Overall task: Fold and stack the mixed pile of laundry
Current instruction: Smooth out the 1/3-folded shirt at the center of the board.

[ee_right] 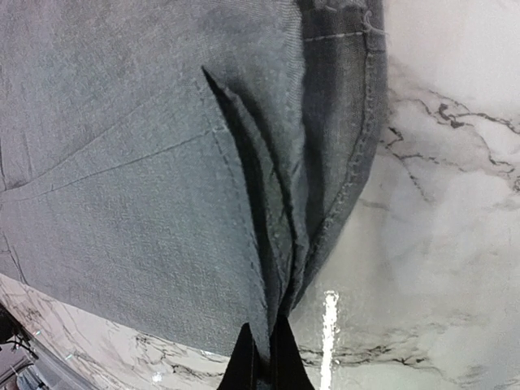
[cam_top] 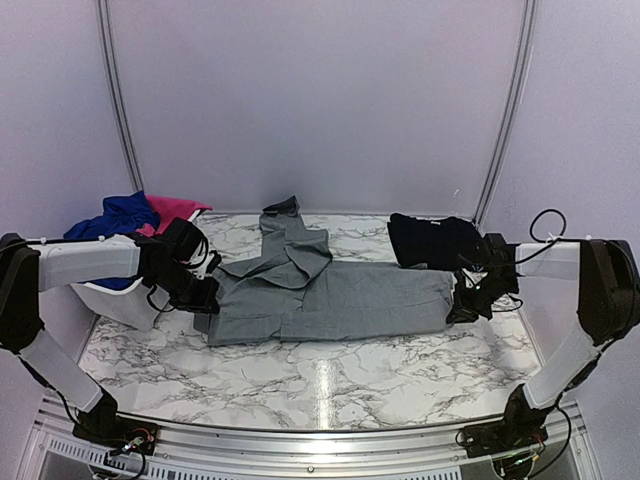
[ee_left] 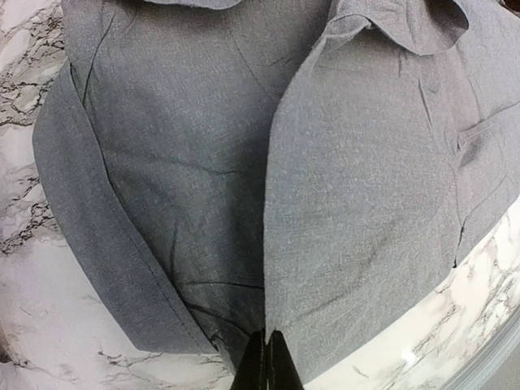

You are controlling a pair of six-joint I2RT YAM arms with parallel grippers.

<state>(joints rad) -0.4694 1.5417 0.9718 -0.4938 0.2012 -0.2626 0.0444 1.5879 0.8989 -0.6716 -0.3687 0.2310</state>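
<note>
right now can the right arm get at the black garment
Probably, once freed: the black garment lies uncovered just beyond the right gripper, but that gripper is shut on the grey shirt.

Nothing can be read in any view: no text, label, brand or number shows on the shirt (cam_top: 340,295) or anywhere else
</note>
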